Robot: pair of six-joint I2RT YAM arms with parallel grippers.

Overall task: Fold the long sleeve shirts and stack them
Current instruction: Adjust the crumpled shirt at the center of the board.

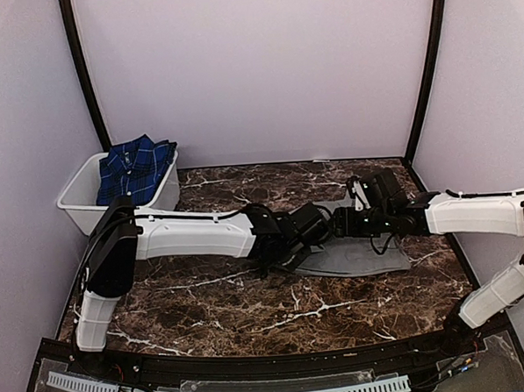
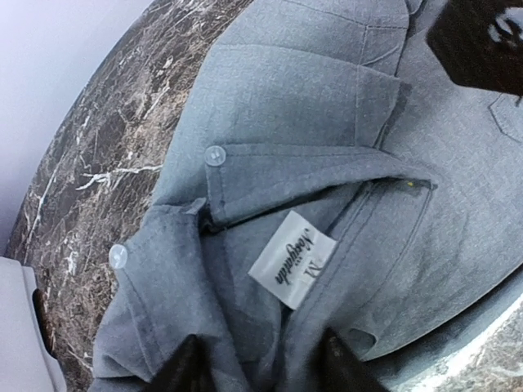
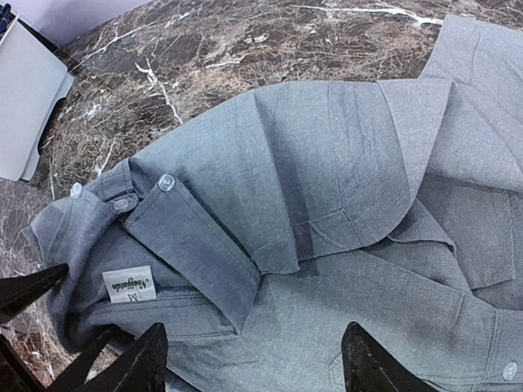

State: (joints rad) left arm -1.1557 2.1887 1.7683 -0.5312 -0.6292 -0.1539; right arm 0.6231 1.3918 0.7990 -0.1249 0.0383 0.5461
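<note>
The grey long sleeve shirt lies rumpled on the marble table, right of centre. Its collar with the white size label sits just ahead of my left gripper. The jaws stand apart, with bunched collar cloth between the fingertips. My right gripper hovers open over the shirt body, next to the collar and a folded buttoned cuff. In the top view the left gripper and right gripper are close together over the shirt. The plaid shirt lies in the tub.
A white plastic tub stands at the back left of the table, also seen as a white tub corner in the right wrist view. Dark marble tabletop spreads in front of the arms. Purple walls enclose the table.
</note>
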